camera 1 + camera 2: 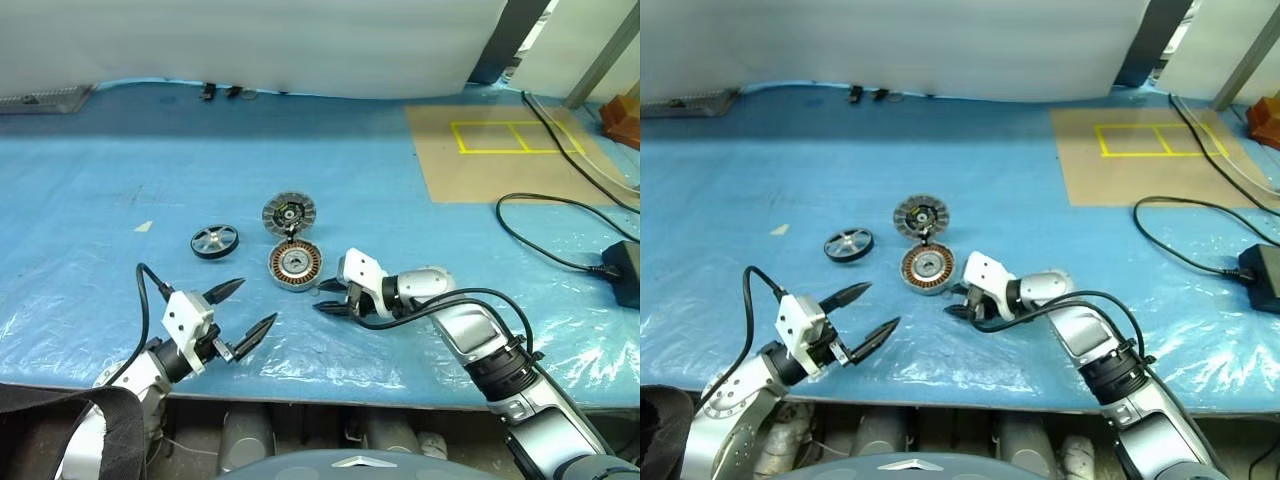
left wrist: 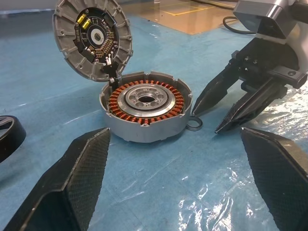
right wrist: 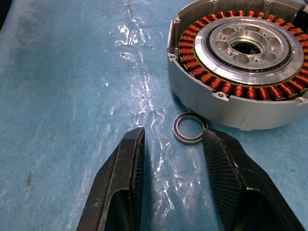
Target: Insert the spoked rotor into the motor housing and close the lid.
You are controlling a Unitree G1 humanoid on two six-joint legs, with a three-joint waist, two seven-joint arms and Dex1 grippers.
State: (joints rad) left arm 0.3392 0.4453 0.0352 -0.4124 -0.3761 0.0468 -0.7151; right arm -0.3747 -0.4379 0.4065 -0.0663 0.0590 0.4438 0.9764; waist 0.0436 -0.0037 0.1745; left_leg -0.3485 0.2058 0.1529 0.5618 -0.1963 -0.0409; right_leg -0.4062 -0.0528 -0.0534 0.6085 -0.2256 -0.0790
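The spoked rotor (image 1: 215, 241) lies flat on the blue sheet left of centre in the head view, well apart from the motor housing (image 1: 295, 265) at centre, whose lid (image 1: 289, 213) stands propped open at its far edge. It looks stiff, smooth and fairly heavy for its size, so a pinch across the black rim, jaws wide, seems safest. The left gripper (image 1: 243, 312) hangs spread and empty at lower left; the right gripper (image 3: 171, 159) is partly parted, holding nothing, over a small ring (image 3: 188, 129) just beside the housing.

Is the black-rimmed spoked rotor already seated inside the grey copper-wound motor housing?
No, the black-rimmed spoked rotor lies on the blue table cover, apart from the open grey copper-wound motor housing.
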